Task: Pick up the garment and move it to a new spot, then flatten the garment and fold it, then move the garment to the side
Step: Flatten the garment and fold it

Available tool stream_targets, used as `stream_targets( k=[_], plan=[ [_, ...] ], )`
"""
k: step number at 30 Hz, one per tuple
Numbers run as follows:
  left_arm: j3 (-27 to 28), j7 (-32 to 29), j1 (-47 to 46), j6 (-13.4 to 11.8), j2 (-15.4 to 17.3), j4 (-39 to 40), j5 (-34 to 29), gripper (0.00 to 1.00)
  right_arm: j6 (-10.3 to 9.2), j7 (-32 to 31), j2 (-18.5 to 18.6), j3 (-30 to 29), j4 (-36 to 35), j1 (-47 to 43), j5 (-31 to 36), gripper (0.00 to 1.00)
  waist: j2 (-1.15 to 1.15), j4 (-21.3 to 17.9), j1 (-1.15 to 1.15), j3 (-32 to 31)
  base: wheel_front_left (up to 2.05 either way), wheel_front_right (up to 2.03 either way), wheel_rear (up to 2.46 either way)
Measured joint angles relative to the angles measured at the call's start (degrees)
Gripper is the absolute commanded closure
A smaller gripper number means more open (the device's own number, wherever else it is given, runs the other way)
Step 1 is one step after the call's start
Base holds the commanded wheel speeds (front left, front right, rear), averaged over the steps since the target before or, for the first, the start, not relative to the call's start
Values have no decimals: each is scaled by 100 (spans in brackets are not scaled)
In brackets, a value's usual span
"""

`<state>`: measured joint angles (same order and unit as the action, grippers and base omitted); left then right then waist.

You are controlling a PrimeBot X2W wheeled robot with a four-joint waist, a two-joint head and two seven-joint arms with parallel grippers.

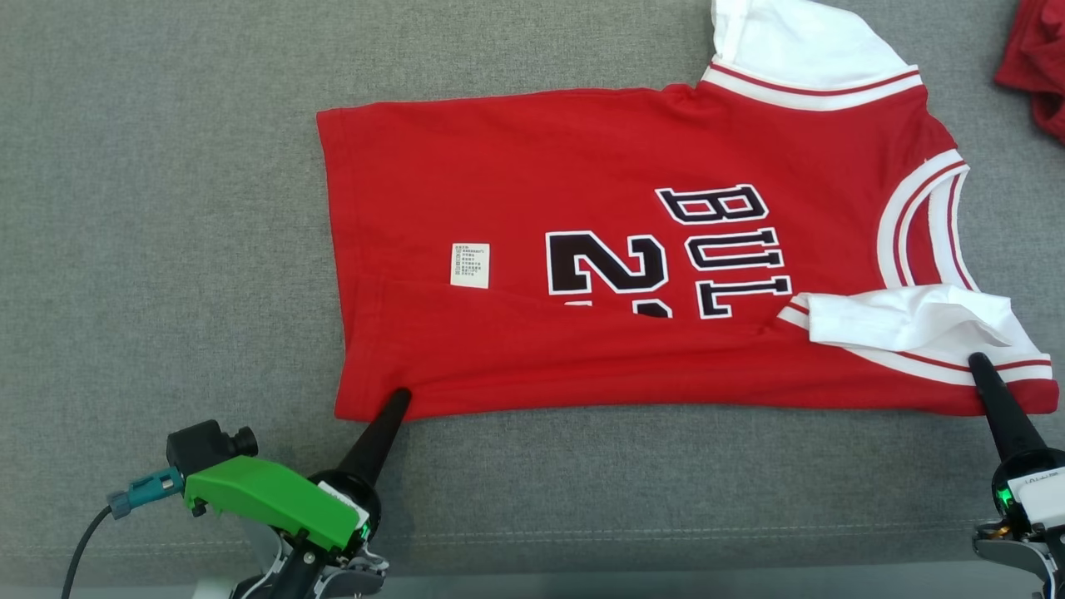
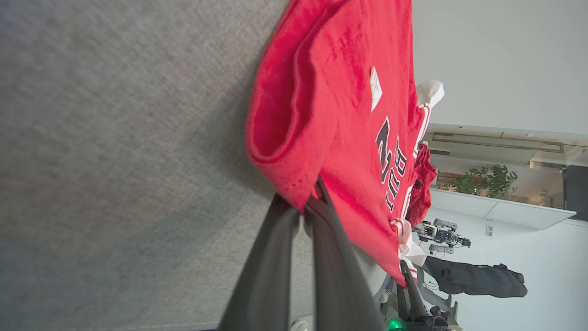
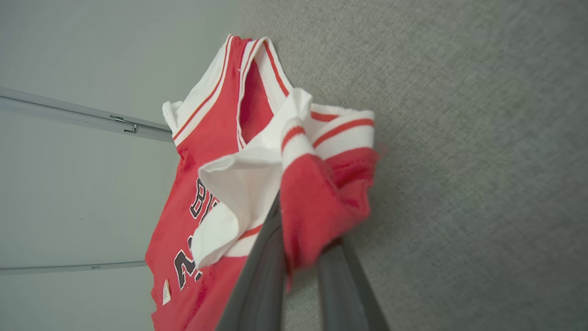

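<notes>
Red jersey [image 1: 516, 166] on grey surface [image 1: 166, 208], left tool [image 1: 398, 398] pinching its hem corner, right tool [image 1: 977, 364] pinching its shoulder

We see a red jersey [image 1: 541, 183] spread on grey fabric [image 1: 166, 166], its near edge folded up over part of the black lettering. A white label [image 1: 470, 265] sits near the hem. One white sleeve [image 1: 907, 320] lies folded onto the red. Our left gripper [image 1: 401, 398] pinches the near hem corner, and our right gripper [image 1: 977, 363] pinches the near shoulder. Another red cloth [image 1: 1036, 58] lies far right.
</notes>
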<state>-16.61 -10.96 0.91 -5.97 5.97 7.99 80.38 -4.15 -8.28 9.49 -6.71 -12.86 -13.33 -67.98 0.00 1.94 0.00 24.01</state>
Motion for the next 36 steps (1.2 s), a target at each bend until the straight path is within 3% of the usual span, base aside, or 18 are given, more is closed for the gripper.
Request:
stream_targets(
  k=[7, 14, 16, 17, 20, 21, 22, 23, 26, 29, 36],
  plan=[
    [-8, 0, 26, 0, 1, 21, 0, 100, -51, -1, 0, -32, -8, -26, 1, 93, 0, -5, 0, -14, 0, 0, 0],
    [-14, 18, 124, -1, -1, 53, 2, 100, -53, -34, -11, 15, 35, -136, 5, 85, 0, -10, 0, -11, 0, 0, 0],
    [-26, 18, 127, -1, -1, 53, 1, 100, -53, -44, 9, 69, 35, -133, 54, 78, 0, -15, 0, -10, 0, 0, 0],
    [-37, 18, 127, -1, -1, 54, 1, 100, -52, -44, 15, 100, 34, -125, 83, 68, 0, -18, 0, -10, 0, 0, 0],
    [-107, 16, 126, -2, -3, 56, -37, 97, -51, -43, 16, 180, 21, -70, 152, 61, 0, -23, 0, -24, 0, 0, 0],
    [-134, 16, 116, -1, -8, 69, -41, 92, -49, -43, 13, 212, 5, -35, 166, 47, 0, -26, 0, -27, 0, 0, 0],
    [-170, 16, 107, -2, -14, 66, -42, 85, -49, -42, 4, 225, 3, 13, 167, 14, 0, -26, 0, -33, 0, 0, 0],
    [-198, 16, 105, -2, -27, 65, -42, 70, -48, -43, 5, 257, -3, 64, 183, 0, 0, -25, 0, -46, 0, 0, 0],
    [-232, 16, 103, -8, -88, 92, -42, 54, -49, -43, 4, 319, -57, 126, 211, 0, 0, -26, 0, -73, 0, 0, 0],
    [-246, 51, 104, -8, -99, 87, -42, 0, -51, -43, 9, 320, -62, 122, 253, 0, 0, -22, 0, -101, 0, 0, 0],
    [-53, 196, 154, -14, -88, 45, -78, 0, -59, -33, 11, 188, -86, 35, 298, 0, 0, -25, 0, -126, 0, 0, 0]
  ],
)
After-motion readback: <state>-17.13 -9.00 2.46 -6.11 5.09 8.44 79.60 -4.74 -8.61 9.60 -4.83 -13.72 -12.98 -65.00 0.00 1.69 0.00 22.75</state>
